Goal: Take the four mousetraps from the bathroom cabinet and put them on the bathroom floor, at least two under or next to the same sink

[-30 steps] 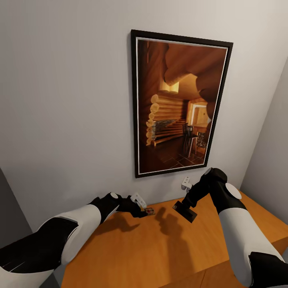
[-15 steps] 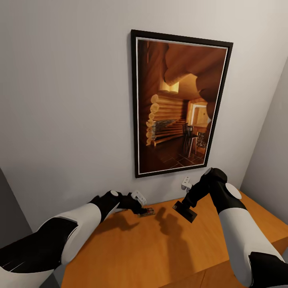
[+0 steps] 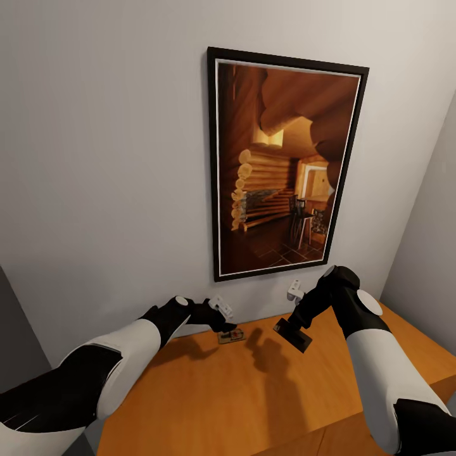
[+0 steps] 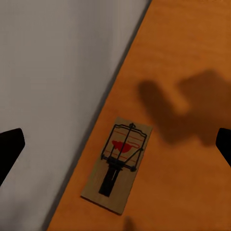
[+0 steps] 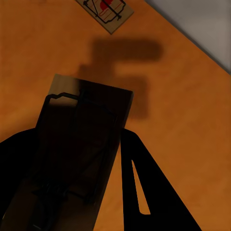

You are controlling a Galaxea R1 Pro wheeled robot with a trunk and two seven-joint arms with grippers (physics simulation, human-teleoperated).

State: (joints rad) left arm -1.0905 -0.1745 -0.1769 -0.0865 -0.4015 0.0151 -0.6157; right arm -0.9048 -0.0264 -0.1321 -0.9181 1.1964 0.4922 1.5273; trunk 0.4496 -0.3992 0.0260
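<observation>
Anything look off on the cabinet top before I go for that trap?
Nothing stands out. One mousetrap lies flat and whole on the cabinet near the wall, under the open left gripper. The right gripper holds another mousetrap above the top.

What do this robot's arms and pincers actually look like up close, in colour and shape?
Each arm has a rounded, glossy white shell along the forearm, with black sections nearer the body and at the wrist. The left arm ends in a black wrist with a small white disc; the right arm has the same disc. A small white block sits near each wrist. The left gripper and right gripper have flat black fingers.
</observation>
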